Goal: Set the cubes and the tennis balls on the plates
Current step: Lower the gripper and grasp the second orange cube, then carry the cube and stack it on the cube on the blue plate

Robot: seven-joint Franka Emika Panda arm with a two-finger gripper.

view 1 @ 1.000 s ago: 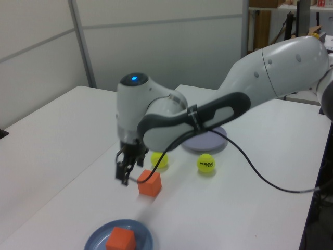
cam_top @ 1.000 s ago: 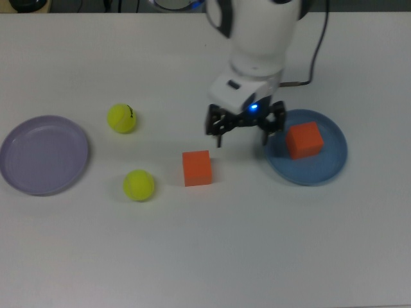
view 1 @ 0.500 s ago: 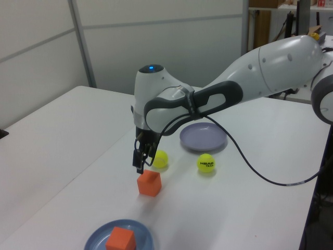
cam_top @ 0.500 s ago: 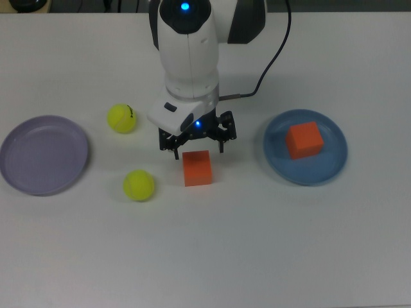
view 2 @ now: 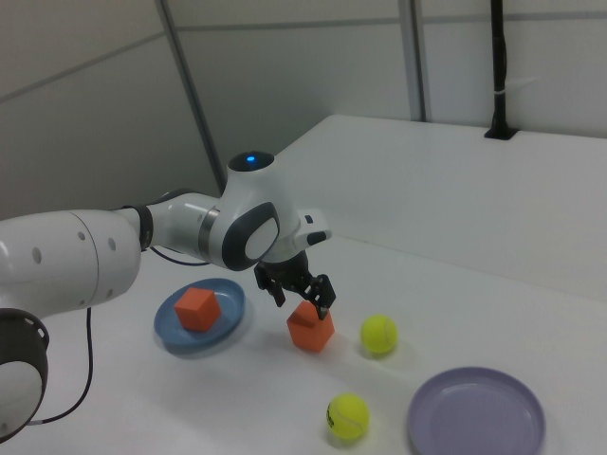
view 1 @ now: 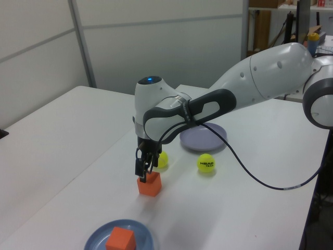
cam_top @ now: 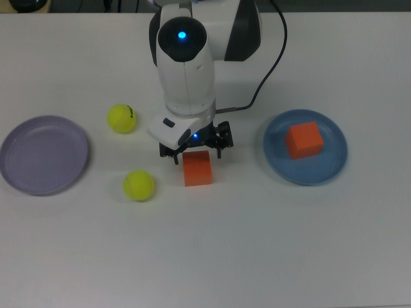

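One orange cube [cam_top: 197, 170] lies on the table at the middle of the top view. My gripper [cam_top: 196, 154] hangs open right over it, one finger on each side of its top, in the left view [view 1: 144, 172] level with the cube's upper edge. The other cube [cam_top: 304, 140] rests on the blue plate [cam_top: 323, 171] at the top view's right. The lavender plate [cam_top: 43, 154] lies bare at the top view's left. Two tennis balls sit between it and the arm: one with a black mark [cam_top: 121, 119] and one nearer the front [cam_top: 139, 185].
The white arm [cam_top: 186, 58] reaches in from the top view's far edge, with a black cable [cam_top: 273, 61] looping to its right. In the left view the table's near corner is out of the picture.
My gripper has swung from beside the blue plate to the top view's left, over the loose cube, and has dropped until its open fingers straddle the cube's top. Nothing else moved.
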